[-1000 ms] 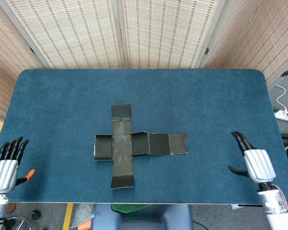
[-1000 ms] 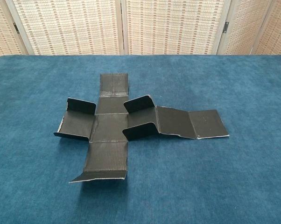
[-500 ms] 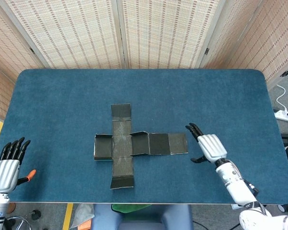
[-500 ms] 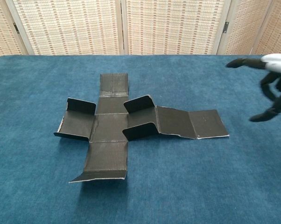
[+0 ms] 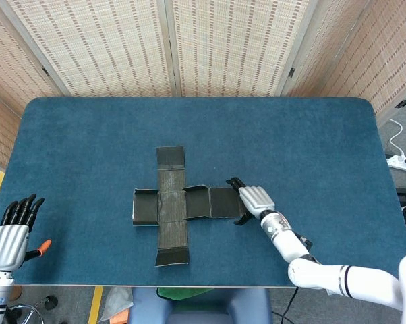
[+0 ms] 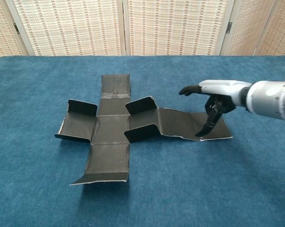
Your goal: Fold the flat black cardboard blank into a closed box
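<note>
While the left hand hangs open over the worktop near its left edge, well apart from the cardboard blank lying unfolded mid-worktop, the right hand hovers over the blank's rightmost panel, fingers spread and pointing left, holding nothing.

Bright, even light; sharp focus

No writing, labels, brand names, numbers or signs can be read in either view. The black cardboard and the blue desk show plain, unmarked surfaces; the woven screens behind show only a pattern of small brown dashes.
</note>
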